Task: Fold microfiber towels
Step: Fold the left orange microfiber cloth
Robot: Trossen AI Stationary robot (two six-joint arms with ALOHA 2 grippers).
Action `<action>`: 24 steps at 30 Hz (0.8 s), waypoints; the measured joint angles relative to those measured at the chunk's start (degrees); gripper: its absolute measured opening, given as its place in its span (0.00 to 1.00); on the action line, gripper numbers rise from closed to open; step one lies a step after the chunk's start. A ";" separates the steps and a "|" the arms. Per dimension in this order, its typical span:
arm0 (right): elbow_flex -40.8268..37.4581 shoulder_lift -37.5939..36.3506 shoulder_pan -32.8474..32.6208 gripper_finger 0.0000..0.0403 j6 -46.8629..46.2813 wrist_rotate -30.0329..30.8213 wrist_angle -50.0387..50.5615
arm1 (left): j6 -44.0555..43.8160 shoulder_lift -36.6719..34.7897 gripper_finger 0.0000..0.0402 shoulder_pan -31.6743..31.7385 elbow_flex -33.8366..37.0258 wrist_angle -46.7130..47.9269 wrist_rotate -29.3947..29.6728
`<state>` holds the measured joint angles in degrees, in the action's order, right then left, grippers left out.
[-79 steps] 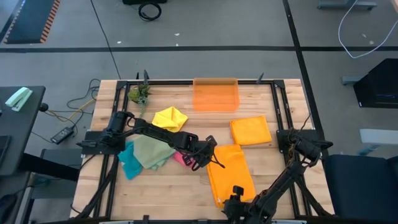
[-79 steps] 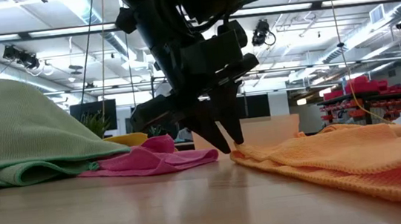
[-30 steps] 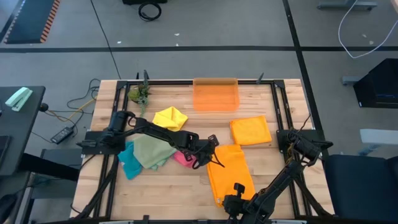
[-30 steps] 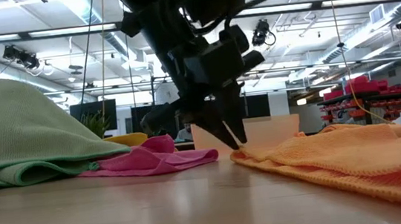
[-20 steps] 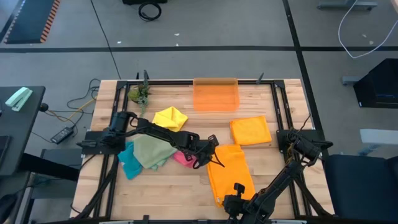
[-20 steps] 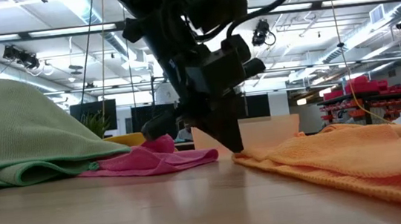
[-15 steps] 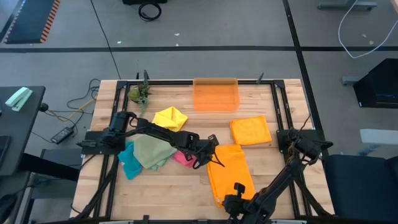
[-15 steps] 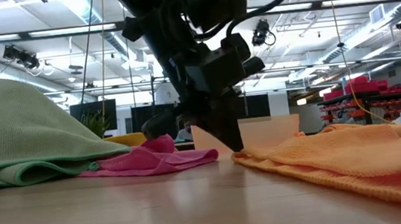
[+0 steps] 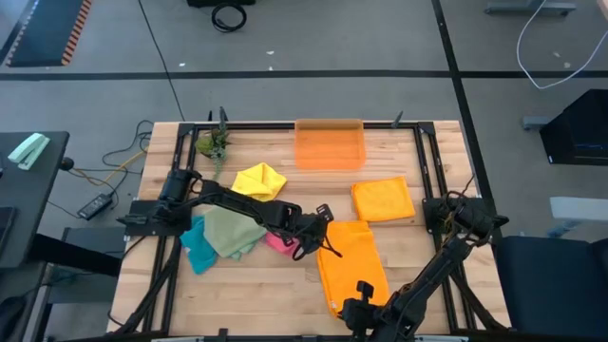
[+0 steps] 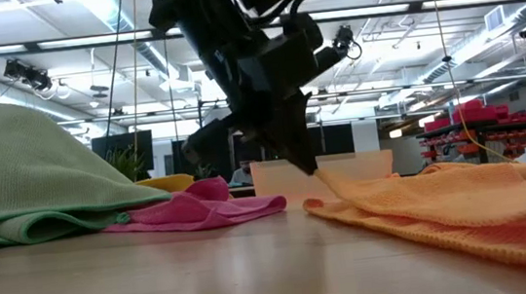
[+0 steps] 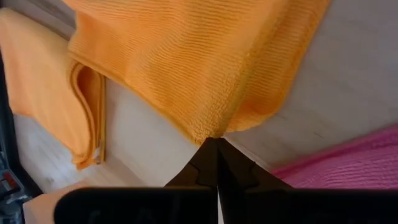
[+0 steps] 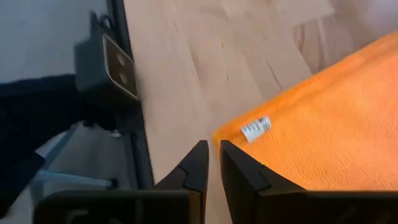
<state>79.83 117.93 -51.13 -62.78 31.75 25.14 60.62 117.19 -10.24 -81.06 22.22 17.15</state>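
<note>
A: What carries the items?
B: A wooden table (image 9: pixel 256 285) framed by dark rails.

A: What lies on it, relative to the translucent orange bin (image 9: pixel 329 144)?
B: Nearest the bin, a folded orange towel (image 9: pixel 383 199); beyond that, a spread orange towel (image 9: pixel 353 266). Toward the plant (image 9: pixel 212 143) side lie a yellow towel (image 9: pixel 259 180), then sage green (image 9: pixel 231 231), teal (image 9: pixel 199 249) and pink (image 9: pixel 277 241) towels, overlapping.
</note>
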 joint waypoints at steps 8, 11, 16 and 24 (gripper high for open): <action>-0.32 0.02 0.00 0.38 -1.11 -0.10 1.04 | -1.23 0.02 0.01 -0.02 0.00 -0.09 -0.64; -1.53 0.02 0.11 0.45 -2.73 -0.16 1.44 | -1.73 0.02 0.01 0.00 0.00 -0.11 -0.65; -5.15 0.02 0.15 0.48 -2.87 -0.11 -4.92 | -1.88 0.02 0.01 -0.02 0.00 -0.11 -0.65; -8.35 0.02 0.11 0.41 -2.62 -0.21 -9.13 | -2.97 0.04 0.01 0.00 0.00 -0.09 -0.68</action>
<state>71.48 117.95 -51.03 -65.40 31.54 16.01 57.65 117.23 -10.24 -81.06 22.13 16.47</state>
